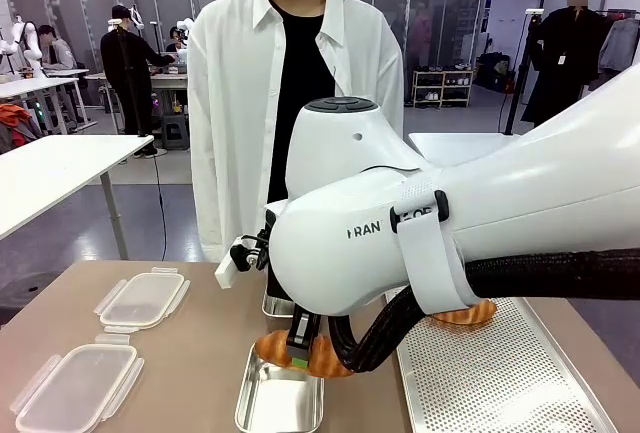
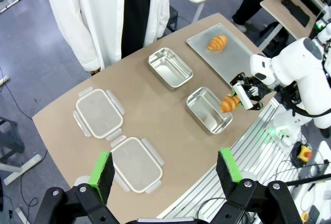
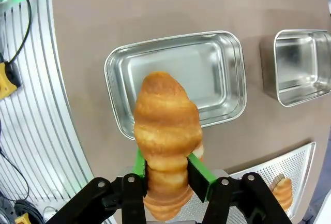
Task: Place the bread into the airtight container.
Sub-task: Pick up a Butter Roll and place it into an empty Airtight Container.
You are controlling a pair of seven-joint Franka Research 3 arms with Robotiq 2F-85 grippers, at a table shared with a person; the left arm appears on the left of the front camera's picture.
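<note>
White tables [image 1: 40, 173] stand on grey floor [image 1: 80, 238] (a shelf [image 1: 442, 88] farther back).

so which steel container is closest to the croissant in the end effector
The steel container nearer the robot's side, right by the held croissant; the other container sits toward the person.

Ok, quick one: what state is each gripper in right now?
Left gripper: jaws open, holding nothing.
Right gripper: jaws closed on the croissant.
</note>
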